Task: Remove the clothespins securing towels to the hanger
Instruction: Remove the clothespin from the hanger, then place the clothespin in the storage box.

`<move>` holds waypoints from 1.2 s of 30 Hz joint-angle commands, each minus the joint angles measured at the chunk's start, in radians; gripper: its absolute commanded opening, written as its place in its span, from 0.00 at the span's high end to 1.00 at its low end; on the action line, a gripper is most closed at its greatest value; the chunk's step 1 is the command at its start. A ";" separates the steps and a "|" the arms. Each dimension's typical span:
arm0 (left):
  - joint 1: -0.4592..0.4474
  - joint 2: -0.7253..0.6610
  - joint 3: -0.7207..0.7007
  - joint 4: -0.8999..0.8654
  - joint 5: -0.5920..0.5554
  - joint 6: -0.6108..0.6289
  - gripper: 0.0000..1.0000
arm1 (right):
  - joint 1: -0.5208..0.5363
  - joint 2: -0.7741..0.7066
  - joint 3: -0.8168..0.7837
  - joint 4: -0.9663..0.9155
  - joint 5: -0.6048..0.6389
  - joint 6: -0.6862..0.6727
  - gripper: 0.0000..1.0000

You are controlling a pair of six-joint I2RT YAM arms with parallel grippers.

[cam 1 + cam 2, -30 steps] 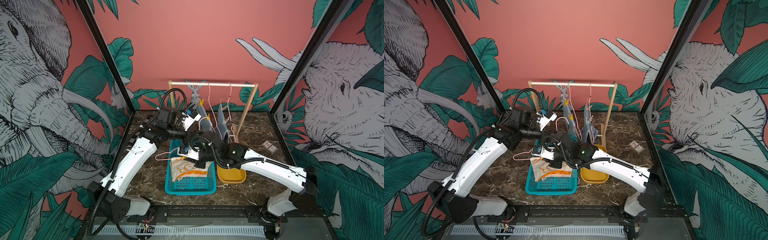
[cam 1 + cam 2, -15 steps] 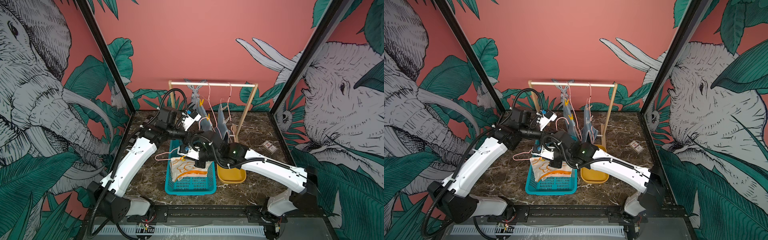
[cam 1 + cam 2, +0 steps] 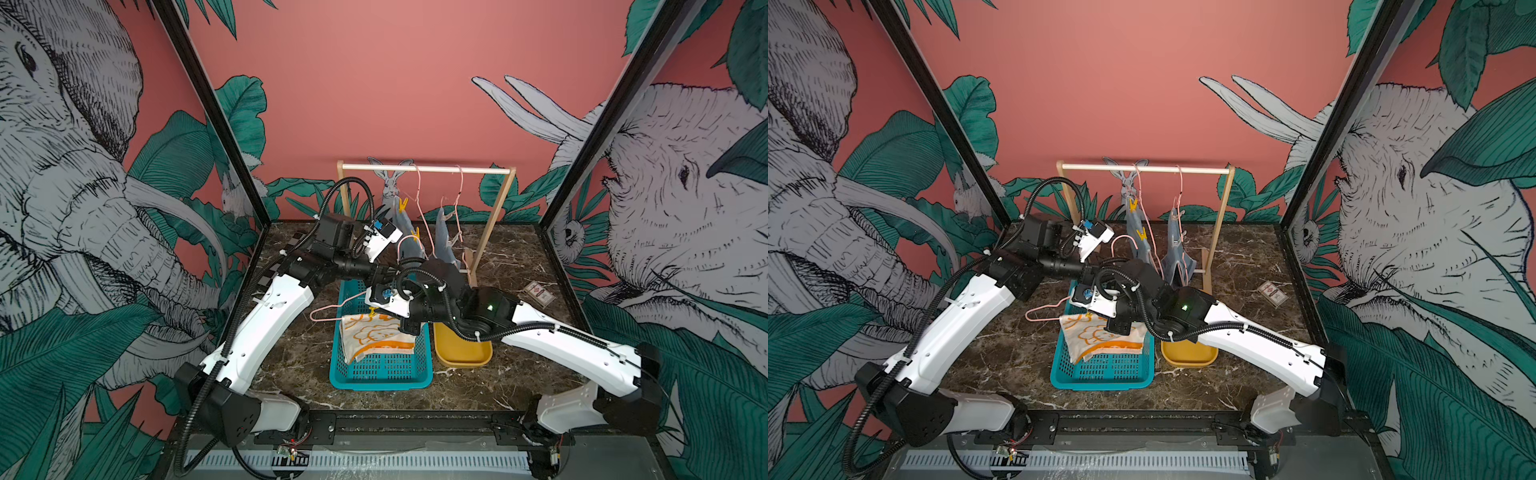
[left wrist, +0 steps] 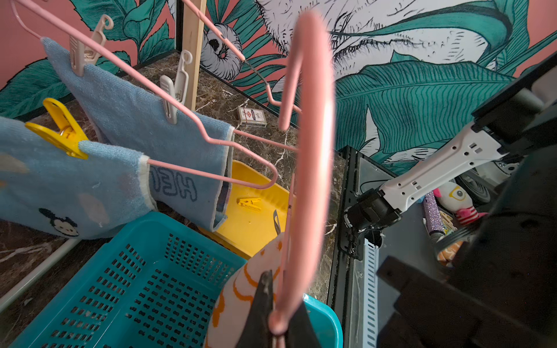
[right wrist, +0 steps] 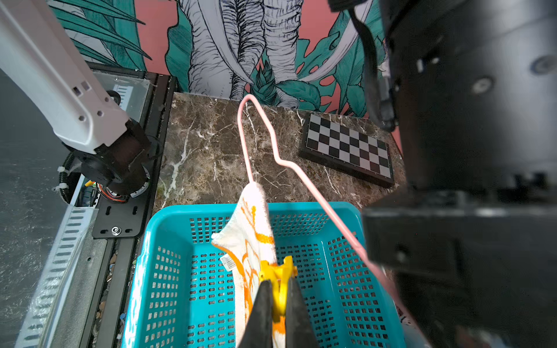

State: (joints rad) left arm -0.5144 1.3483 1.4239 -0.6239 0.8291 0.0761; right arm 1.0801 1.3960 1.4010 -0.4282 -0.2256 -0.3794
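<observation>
The right gripper (image 5: 278, 286) is closed tightly on a yellow clothespin (image 5: 278, 271). The pin's pinching end is squeezed open and lifted off the upper edge of the white towel (image 5: 251, 217) with orange swirls. This towel is draped over a pink hanger (image 4: 316, 150), which is pinched near its hook between the narrowly closed fingers of the left gripper (image 4: 280, 322). Hanger, towel and pin are held over the teal basket (image 3: 380, 379) in the middle of the table, and the towel hangs down across the basket's opening. How far the cloth rests on the basket floor cannot be told.

Just right of the basket stands the yellow tray (image 3: 461, 359), in which one loose clothespin (image 4: 249, 203), also yellow, is lying.

At the far side, two blue towels (image 4: 135, 111) are hung from the wooden rack (image 3: 424, 168). The right one is fastened with two pale tan pins (image 4: 173, 90), the left one with yellow pins (image 4: 64, 132). Both are well apart from the grippers.
</observation>
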 commanded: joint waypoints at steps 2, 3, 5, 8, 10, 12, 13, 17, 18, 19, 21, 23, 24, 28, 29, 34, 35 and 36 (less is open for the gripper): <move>0.004 -0.014 0.001 -0.008 0.011 0.016 1.00 | 0.006 -0.075 -0.056 0.016 0.024 0.037 1.00; 0.004 -0.014 0.001 -0.008 0.011 0.018 1.00 | 0.006 -0.094 -0.072 0.013 0.031 0.047 1.00; 0.004 -0.014 0.001 -0.009 0.010 0.018 1.00 | 0.006 -0.133 -0.121 0.007 0.046 0.068 1.00; 0.004 -0.014 0.003 -0.012 0.007 0.021 1.00 | 0.006 -0.211 -0.194 -0.002 0.082 0.110 1.00; 0.003 -0.015 0.004 -0.013 0.005 0.021 1.00 | 0.007 -0.261 -0.245 -0.003 0.104 0.142 1.00; 0.004 -0.014 0.000 -0.010 0.004 0.021 1.00 | 0.006 -0.311 -0.297 -0.007 0.129 0.178 1.00; 0.003 -0.014 -0.001 -0.005 0.003 0.018 1.00 | 0.006 -0.338 -0.326 -0.012 0.147 0.201 1.00; 0.003 -0.012 0.005 -0.002 0.004 0.014 1.00 | 0.006 -0.453 -0.441 -0.011 0.213 0.280 1.00; 0.003 -0.013 0.007 -0.005 0.003 0.015 1.00 | 0.006 -0.485 -0.471 -0.011 0.229 0.303 1.00; 0.004 -0.015 0.009 -0.007 0.002 0.017 1.00 | 0.006 -0.517 -0.505 -0.011 0.255 0.323 1.00; 0.004 -0.021 0.008 -0.010 -0.003 0.020 1.00 | 0.006 -0.570 -0.561 -0.016 0.301 0.362 1.00; 0.003 -0.025 0.003 -0.009 -0.007 0.021 1.00 | 0.006 -0.620 -0.603 -0.023 0.335 0.392 1.00; 0.003 -0.029 0.000 -0.008 -0.008 0.021 1.00 | 0.006 -0.642 -0.625 -0.027 0.355 0.409 1.00; 0.003 -0.030 -0.003 -0.008 -0.014 0.022 1.00 | 0.003 -0.679 -0.670 -0.052 0.424 0.468 1.00; 0.004 -0.029 -0.003 -0.009 -0.015 0.023 1.00 | 0.002 -0.681 -0.680 -0.056 0.445 0.480 1.00; 0.004 -0.031 -0.003 -0.013 -0.018 0.025 1.00 | -0.058 -0.682 -0.730 -0.076 0.483 0.543 1.00; 0.003 -0.032 -0.003 -0.014 -0.020 0.025 1.00 | -0.078 -0.678 -0.739 -0.078 0.482 0.553 1.00; 0.004 -0.034 -0.005 -0.014 -0.022 0.028 1.00 | -0.106 -0.671 -0.747 -0.081 0.485 0.569 1.00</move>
State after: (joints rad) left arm -0.5144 1.3479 1.4239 -0.6304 0.8024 0.0868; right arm 1.0149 0.7235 0.6720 -0.4965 0.2146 0.1238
